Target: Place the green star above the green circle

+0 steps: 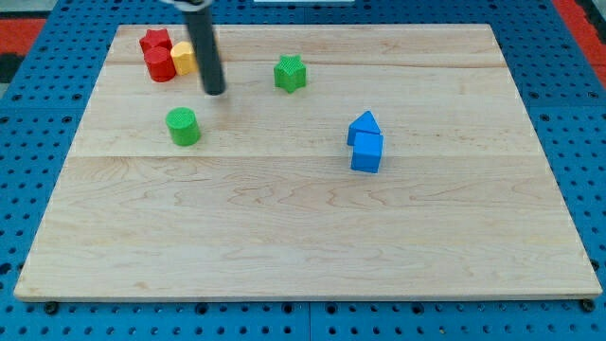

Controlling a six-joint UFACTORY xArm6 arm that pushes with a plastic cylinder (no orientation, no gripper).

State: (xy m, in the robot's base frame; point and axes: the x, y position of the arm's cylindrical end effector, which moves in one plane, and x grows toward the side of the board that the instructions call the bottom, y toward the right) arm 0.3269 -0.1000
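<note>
The green star (291, 73) lies near the view's top, a little left of the middle. The green circle (183, 126) is a short cylinder lower down and further to the view's left. My tip (216, 92) rests on the board between them, above and right of the green circle and left of the green star, touching neither.
A red star (155, 42), a red cylinder (160, 64) and a yellow block (183, 57) cluster at the view's top left, just left of the rod. A blue triangle block (363, 126) and a blue cube (366, 152) sit together right of the middle. The wooden board (303, 237) lies on a blue pegboard.
</note>
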